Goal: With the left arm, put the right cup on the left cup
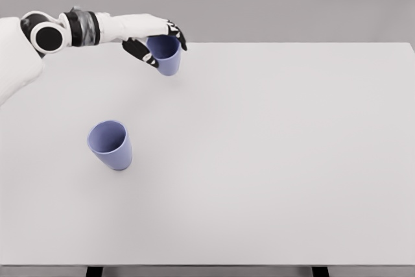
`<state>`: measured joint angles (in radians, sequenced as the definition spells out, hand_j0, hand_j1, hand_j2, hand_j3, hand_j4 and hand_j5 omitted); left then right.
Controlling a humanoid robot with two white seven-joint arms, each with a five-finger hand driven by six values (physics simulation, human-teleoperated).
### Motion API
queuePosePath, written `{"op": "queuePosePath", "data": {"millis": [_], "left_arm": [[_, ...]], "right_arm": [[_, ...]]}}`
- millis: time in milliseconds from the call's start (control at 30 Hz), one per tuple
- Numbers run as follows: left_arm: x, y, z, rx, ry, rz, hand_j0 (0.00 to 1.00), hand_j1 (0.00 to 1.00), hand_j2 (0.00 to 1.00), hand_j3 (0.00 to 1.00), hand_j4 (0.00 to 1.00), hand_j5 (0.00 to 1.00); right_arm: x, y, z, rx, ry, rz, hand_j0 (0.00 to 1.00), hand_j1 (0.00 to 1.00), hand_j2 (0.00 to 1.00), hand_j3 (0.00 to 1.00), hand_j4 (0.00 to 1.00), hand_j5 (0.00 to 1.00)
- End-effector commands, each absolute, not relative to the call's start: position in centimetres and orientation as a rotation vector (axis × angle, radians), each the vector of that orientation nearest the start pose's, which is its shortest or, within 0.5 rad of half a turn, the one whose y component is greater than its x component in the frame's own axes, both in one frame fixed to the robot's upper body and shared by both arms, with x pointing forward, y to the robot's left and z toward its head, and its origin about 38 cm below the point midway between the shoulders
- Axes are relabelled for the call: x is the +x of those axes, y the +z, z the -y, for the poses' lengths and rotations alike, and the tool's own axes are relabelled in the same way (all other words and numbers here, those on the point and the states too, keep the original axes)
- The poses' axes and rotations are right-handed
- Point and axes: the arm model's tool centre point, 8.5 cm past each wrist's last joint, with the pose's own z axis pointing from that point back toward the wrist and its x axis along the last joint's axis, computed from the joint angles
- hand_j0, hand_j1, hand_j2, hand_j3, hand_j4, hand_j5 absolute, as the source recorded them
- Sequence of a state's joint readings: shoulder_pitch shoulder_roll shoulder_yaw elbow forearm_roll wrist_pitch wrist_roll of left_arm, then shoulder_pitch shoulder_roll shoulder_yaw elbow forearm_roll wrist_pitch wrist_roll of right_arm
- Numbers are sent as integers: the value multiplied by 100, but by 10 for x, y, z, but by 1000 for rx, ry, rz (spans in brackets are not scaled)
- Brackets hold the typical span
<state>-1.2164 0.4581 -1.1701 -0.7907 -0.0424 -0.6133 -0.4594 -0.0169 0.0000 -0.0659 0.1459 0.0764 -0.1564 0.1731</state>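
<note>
- The left arm (71, 29) enters at the picture's upper left, about ten o'clock from the table's (272, 160) middle, and reaches rightward along the far edge.
- The free blue cup (110, 145) stands upright and open-mouthed at about eight o'clock, alone on the white surface.
- The left hand (155, 47) wraps its dark-tipped fingers around the held blue cup (165, 54), which sits at about eleven o'clock and seems lifted just off the table, though I cannot be sure.
- To do the step well, I judge the held cup should travel toward seven o'clock, stay upright, centre over the standing cup's rim, then lower straight in.
- Nothing stands between the cups; the right arm is out of view.
</note>
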Motion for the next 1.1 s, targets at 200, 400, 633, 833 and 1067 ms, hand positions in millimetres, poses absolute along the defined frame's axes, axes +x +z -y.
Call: {"op": "queuePosePath", "data": {"millis": [200, 400, 633, 833, 1067], "left_arm": [[532, 276, -230, 182, -1946, 1540, 65, 65, 65, 65, 65, 65], [515, 289, -245, 178, -1960, 1567, 65, 65, 65, 65, 65, 65], [491, 294, -262, 139, -1952, 1592, 65, 65, 65, 65, 65, 65], [474, 300, -278, 94, -1923, 1603, 65, 65, 65, 65, 65, 65], [452, 318, -293, 93, -1921, 1628, 65, 65, 65, 65, 65, 65]], "right_arm": [[-23, -257, 253, 97, 14, 26, 100, 100, 100, 100, 100, 100], [-23, -257, 253, 97, 14, 26, 100, 100, 100, 100, 100, 100], [-24, -257, 253, 97, 13, 25, 100, 100, 100, 100, 100, 100], [-23, -257, 253, 97, 14, 26, 100, 100, 100, 100, 100, 100], [-23, -257, 253, 97, 14, 26, 100, 100, 100, 100, 100, 100]]}}
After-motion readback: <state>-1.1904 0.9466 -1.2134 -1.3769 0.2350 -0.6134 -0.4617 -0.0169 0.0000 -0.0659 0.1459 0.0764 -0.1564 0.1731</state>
